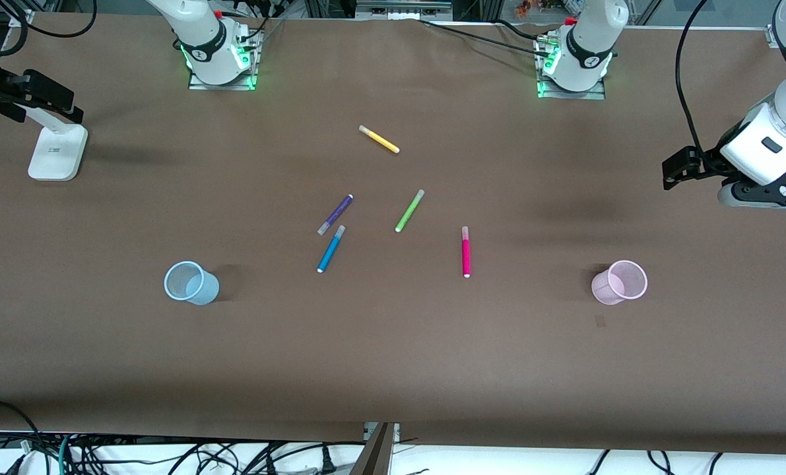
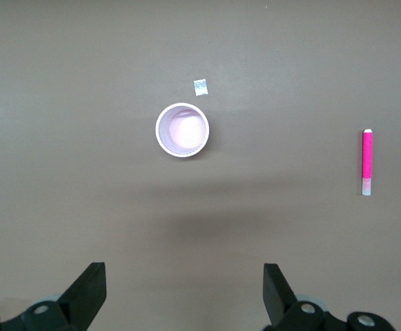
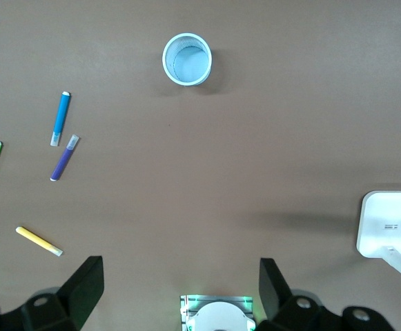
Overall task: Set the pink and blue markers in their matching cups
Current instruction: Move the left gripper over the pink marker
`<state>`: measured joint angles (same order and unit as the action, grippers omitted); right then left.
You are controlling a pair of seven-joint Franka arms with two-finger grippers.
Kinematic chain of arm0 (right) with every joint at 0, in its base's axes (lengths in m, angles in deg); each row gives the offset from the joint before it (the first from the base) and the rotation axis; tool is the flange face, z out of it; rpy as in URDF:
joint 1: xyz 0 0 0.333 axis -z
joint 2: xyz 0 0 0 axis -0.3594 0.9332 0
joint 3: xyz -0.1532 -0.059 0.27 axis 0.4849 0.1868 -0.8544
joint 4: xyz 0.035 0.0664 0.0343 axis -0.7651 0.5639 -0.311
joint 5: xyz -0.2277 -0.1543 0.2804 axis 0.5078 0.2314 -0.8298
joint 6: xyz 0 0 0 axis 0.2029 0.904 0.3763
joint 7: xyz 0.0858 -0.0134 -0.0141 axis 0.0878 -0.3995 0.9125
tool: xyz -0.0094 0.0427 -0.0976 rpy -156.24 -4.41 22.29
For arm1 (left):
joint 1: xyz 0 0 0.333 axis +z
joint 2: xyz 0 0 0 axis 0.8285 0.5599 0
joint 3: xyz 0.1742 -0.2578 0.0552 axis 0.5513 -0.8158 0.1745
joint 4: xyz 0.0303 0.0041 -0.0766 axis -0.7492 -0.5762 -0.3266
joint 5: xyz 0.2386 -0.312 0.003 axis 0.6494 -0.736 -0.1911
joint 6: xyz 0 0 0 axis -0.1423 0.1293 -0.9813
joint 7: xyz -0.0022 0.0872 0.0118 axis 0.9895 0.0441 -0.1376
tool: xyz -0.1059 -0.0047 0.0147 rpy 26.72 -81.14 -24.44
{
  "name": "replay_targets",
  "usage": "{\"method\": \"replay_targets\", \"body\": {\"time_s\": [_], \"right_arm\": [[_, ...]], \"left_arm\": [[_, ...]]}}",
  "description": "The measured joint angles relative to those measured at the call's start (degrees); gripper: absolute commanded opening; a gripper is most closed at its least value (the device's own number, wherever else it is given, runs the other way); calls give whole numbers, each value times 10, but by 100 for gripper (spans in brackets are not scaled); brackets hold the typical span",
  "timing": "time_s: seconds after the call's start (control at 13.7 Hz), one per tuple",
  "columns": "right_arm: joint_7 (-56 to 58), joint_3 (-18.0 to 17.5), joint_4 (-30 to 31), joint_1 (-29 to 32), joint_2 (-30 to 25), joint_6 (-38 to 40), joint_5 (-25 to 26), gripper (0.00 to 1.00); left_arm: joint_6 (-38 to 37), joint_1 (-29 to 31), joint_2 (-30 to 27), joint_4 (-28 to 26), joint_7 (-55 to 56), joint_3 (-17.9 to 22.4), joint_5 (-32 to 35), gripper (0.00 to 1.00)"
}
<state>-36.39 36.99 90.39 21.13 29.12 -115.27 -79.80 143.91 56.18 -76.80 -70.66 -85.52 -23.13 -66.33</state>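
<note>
The pink marker (image 1: pixel 466 252) lies flat near the table's middle and also shows in the left wrist view (image 2: pixel 367 162). The blue marker (image 1: pixel 330 249) lies flat beside the purple pen and also shows in the right wrist view (image 3: pixel 61 118). The pale pink cup (image 1: pixel 620 282) (image 2: pixel 182 129) stands upright toward the left arm's end. The pale blue cup (image 1: pixel 191 282) (image 3: pixel 187 58) stands upright toward the right arm's end. Both cups are empty. My left gripper (image 1: pixel 668 173) (image 2: pixel 184 289) is open and empty, high over bare table at the left arm's end. My right gripper (image 1: pixel 69 105) (image 3: pixel 179 286) is open and empty, high over the table at the right arm's end.
A purple pen (image 1: pixel 335 214), a lime-green pen (image 1: pixel 409 211) and a yellow pen (image 1: pixel 379 139) lie farther from the front camera than the two markers. A white stand (image 1: pixel 56 152) sits at the right arm's end. A small paper scrap (image 2: pixel 201 86) lies by the pink cup.
</note>
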Motion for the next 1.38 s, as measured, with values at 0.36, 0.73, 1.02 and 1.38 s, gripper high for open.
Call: {"method": "replay_targets", "body": {"time_s": [0.36,0.73,1.02,1.38], "right_arm": [[0,-6,0,0,0,0,0,99],[0,-7,5,0,4,2,0,99],[0,-7,6,0,23,6,0,99],[2,-7,6,0,28,8,3,99]], "left_arm": [[0,0,0,0,0,0,0,100],[-5,-8,19,-2,0,-16,-16,100],[-4,-15,80,-5,7,-81,-60,100],[73,-67,179,-9,167,-155,-60,100]]}}
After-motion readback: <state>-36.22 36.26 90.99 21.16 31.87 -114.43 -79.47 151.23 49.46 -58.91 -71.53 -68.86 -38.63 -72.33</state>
